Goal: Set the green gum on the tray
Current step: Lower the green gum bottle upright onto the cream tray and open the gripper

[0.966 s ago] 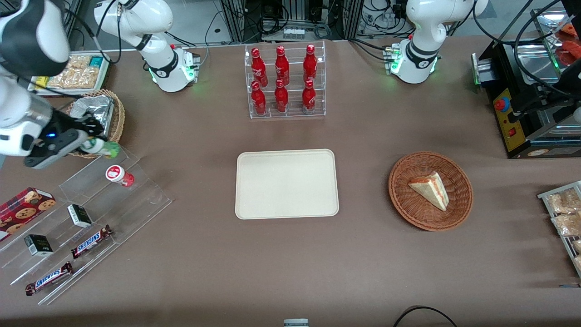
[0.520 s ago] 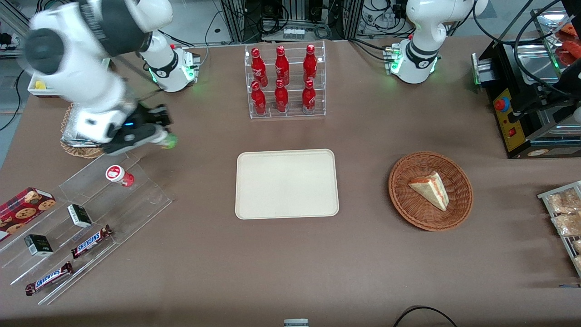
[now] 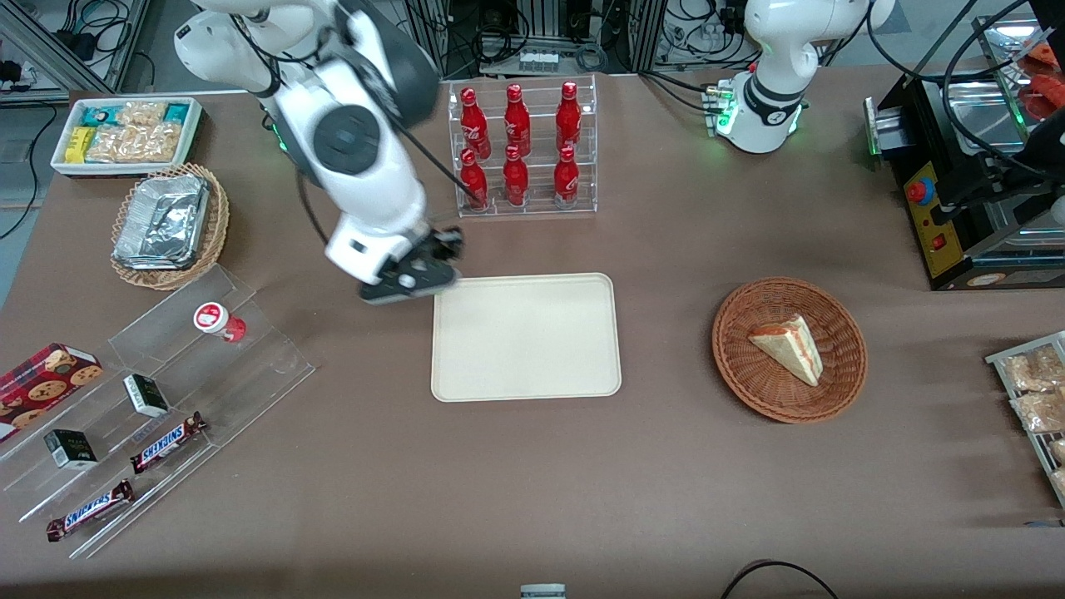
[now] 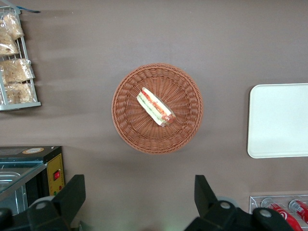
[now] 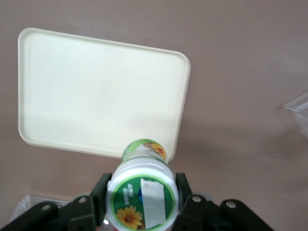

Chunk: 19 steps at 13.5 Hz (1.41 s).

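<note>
The green gum (image 5: 142, 190), a small green bottle with a white lid bearing green print and a sunflower, sits between my right gripper's fingers (image 5: 97, 194). The gripper (image 5: 142, 195) is shut on it and holds it above the table. In the front view the gripper (image 3: 409, 281) hovers just beside the corner of the cream tray (image 3: 526, 337) that lies toward the working arm's end, farther from the camera. The bottle itself is hidden there by the hand. The tray (image 5: 101, 91) is bare and also shows in the left wrist view (image 4: 279, 120).
A red gum bottle (image 3: 218, 320) stands on a clear stepped shelf (image 3: 208, 383) with chocolate bars. A rack of red cola bottles (image 3: 522, 150) stands farther from the camera than the tray. A wicker basket (image 3: 789, 399) holds a sandwich. A foil-lined basket (image 3: 166, 225) and a white snack bin (image 3: 129, 133) are toward the working arm's end.
My right arm has swung from the clear shelf toward the tray, carrying the green gum. It now hovers at the tray's corner. Nothing else moved.
</note>
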Motion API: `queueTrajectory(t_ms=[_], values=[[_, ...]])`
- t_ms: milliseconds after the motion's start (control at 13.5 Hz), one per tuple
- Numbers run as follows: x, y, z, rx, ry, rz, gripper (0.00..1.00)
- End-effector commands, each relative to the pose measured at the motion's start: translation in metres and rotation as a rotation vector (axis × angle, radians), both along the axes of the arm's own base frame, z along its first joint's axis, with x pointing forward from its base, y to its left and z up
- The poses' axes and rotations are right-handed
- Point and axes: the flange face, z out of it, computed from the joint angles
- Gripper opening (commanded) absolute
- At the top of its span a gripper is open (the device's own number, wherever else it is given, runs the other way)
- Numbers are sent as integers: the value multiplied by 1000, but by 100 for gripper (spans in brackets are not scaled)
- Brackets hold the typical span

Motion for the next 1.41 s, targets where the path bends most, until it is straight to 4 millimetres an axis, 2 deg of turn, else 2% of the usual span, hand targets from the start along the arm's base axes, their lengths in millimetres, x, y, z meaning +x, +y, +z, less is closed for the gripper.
queueTrajectory(t_ms=[0,223,372,446,818,1189,1264,1338], values=[[3,55,-55,26,-23,-63,0],[4,83,-114,47,-53,-113,0],[-5,104,-151,63,-73,-90,0],[-4,106,-167,61,-73,-93,0],[-10,115,-209,60,-82,-77,0],[-17,120,-227,50,-72,-66,2],[-17,120,-227,50,-72,-64,39],[-18,120,-228,49,-70,-65,98]])
